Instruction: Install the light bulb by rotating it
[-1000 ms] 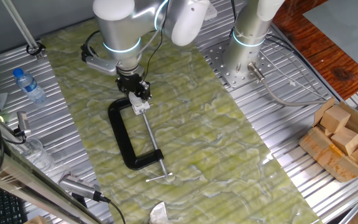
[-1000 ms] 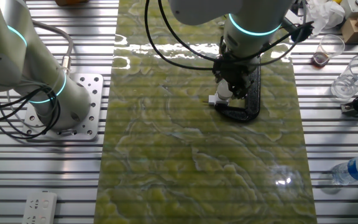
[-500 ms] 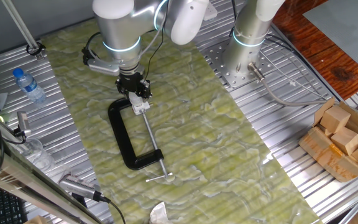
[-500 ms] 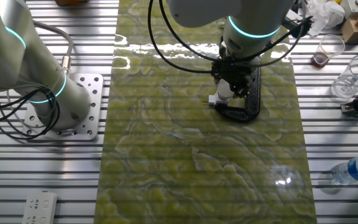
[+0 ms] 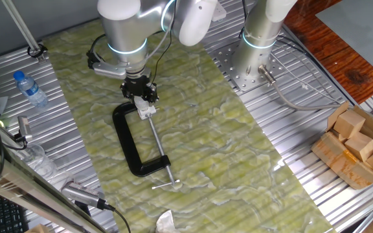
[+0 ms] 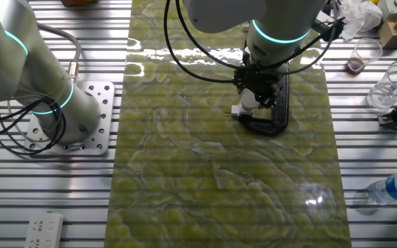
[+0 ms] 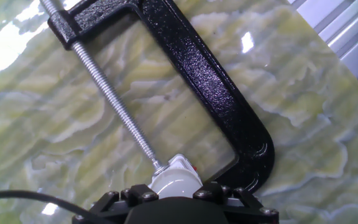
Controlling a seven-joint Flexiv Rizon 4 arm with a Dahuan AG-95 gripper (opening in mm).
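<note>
Crowding light bulb (image 7: 174,177): C-clamp (image 7: 219,93), screw (image 7: 114,106).

Bright, even light — white glare on the glossy green mat (image 7: 5,46).

White light bulb (image 7: 174,177) with orange mark, black C-clamp (image 7: 219,93), green marbled mat (image 5: 206,142)

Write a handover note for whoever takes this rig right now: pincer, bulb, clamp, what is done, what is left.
Pincer: down over the bulb, apparently shut on it; the fingers are mostly hidden in the hand view.
Bulb: white, with a small orange mark, in a white socket clamped between the screw tip and the curved end of the C-clamp.
Clamp: lying flat on the green mat, its handle end pointing away from the arm.
Done: bulb reached and gripped.
Left: rotate the bulb to seat it, then release. How far it is already turned cannot be told.
</note>
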